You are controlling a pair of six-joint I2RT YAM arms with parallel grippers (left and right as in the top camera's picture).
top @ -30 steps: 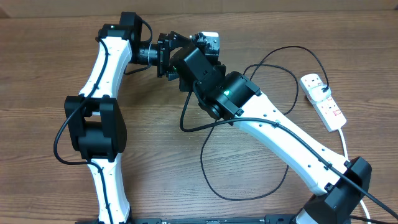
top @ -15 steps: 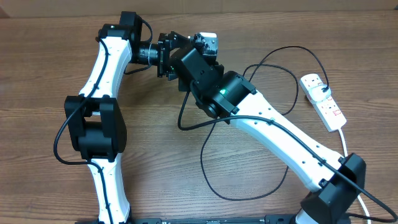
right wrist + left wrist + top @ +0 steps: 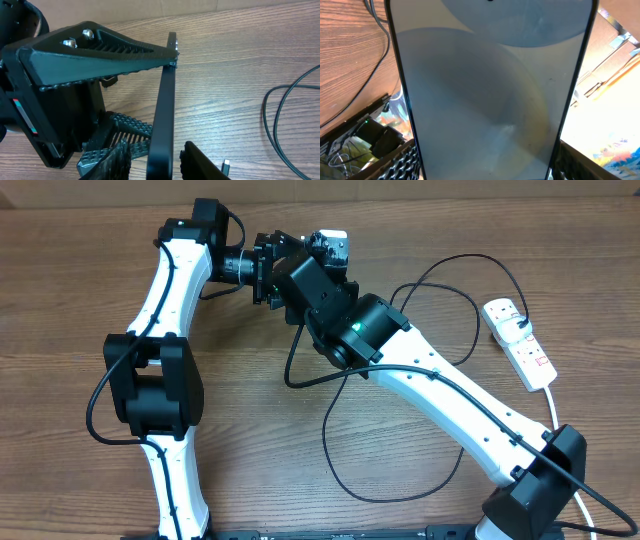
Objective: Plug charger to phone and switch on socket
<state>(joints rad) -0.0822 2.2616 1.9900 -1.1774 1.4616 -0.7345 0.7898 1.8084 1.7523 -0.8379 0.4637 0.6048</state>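
My left gripper (image 3: 320, 255) is shut on the phone (image 3: 334, 244) and holds it above the table at the far middle. In the left wrist view the pale blue screen (image 3: 485, 90) fills the frame between the left fingers (image 3: 395, 165). In the right wrist view the phone (image 3: 164, 100) is edge-on. My right gripper (image 3: 157, 160) stands open astride its near end, with a gap at the left finger. The charger (image 3: 330, 440) loops over the table, and its small plug tip (image 3: 226, 165) lies on the wood beside the right finger. The socket (image 3: 520, 345) lies at the far right.
The socket's white cord (image 3: 556, 405) runs toward the front right. The black cable (image 3: 272, 120) curves over the wood at the right of the right wrist view. Cardboard stands beyond the table's far edge (image 3: 125, 10).
My right arm has shifted slightly left and closer around the phone. The cable bend beneath it has slid a little left. The left arm and the phone have not moved.
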